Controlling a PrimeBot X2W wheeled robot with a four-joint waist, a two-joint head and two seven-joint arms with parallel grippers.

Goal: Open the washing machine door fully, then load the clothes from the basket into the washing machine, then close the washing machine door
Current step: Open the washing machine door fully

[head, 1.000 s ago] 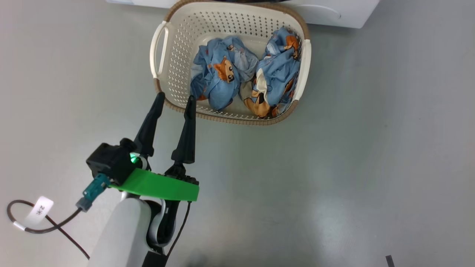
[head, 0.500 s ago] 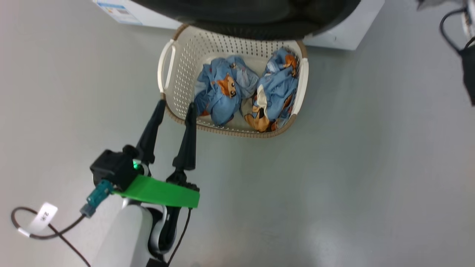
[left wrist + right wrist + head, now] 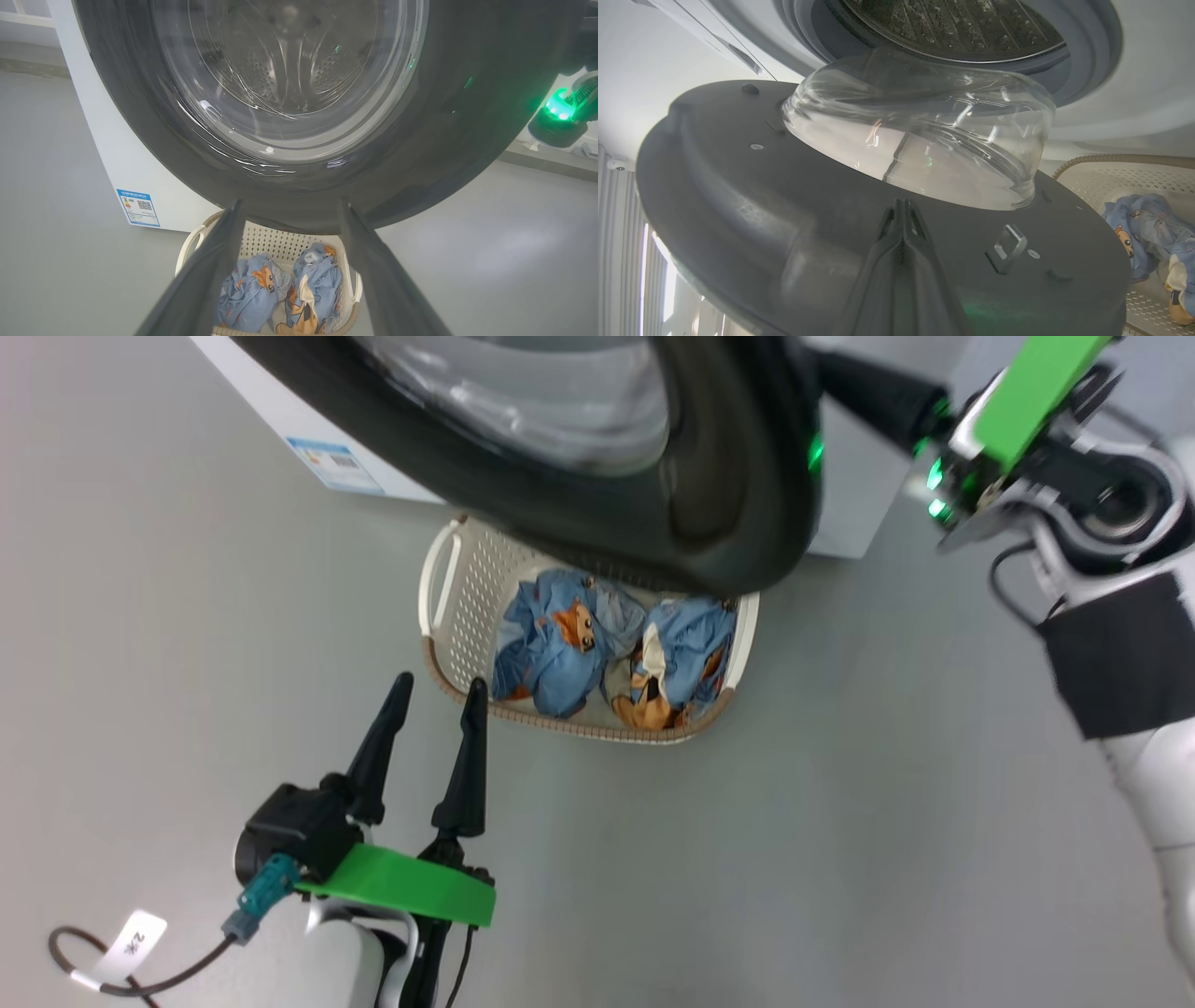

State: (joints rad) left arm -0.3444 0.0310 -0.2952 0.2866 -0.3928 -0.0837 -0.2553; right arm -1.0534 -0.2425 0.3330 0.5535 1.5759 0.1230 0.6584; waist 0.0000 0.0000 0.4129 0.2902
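Two hands in view. The left hand (image 3: 439,686) sits lower left in the head view, fingers spread apart, nothing in it, tips over the grey floor (image 3: 187,663) just short of the near left corner of the basket (image 3: 471,607). The washing machine (image 3: 173,205) is a white box with a blue label sticker (image 3: 334,464) low on its left front. Basket stands on the floor right before it, with the clothes (image 3: 569,644) inside as two blue bundles side by side. The washing machine door (image 3: 719,457) is partly open, its black ring hanging over the basket's far end. The right wrist view shows the steel drum (image 3: 962,23) and grey-blue gasket (image 3: 1087,46) exposed behind it. The right hand (image 3: 903,205) has its fingers pressed together, nothing between them, tips at the door's black inner face just below the glass bowl (image 3: 924,140)
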